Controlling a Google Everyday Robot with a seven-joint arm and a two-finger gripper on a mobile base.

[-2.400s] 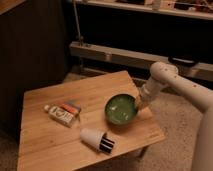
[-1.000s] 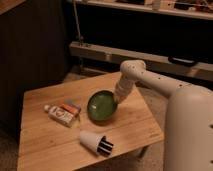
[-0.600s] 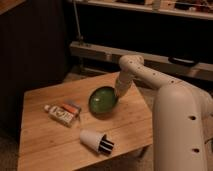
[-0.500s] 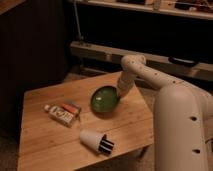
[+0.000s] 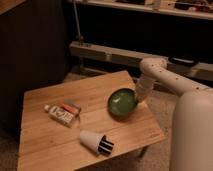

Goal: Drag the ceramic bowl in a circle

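Right of centre in the frame, the green bowl [image 5: 123, 103] sits near the table [image 5: 55, 142]'s right edge — the gripper [image 5: 138, 98], fingers pinched on its right rim, holds it there to drag it round.

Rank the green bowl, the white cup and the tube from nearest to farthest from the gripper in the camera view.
The gripper is at the bowl's right rim.
1. Green bowl: right at the gripper, table's right side.
2. White cup: on its side, near the front edge.
3. Tube: far left.
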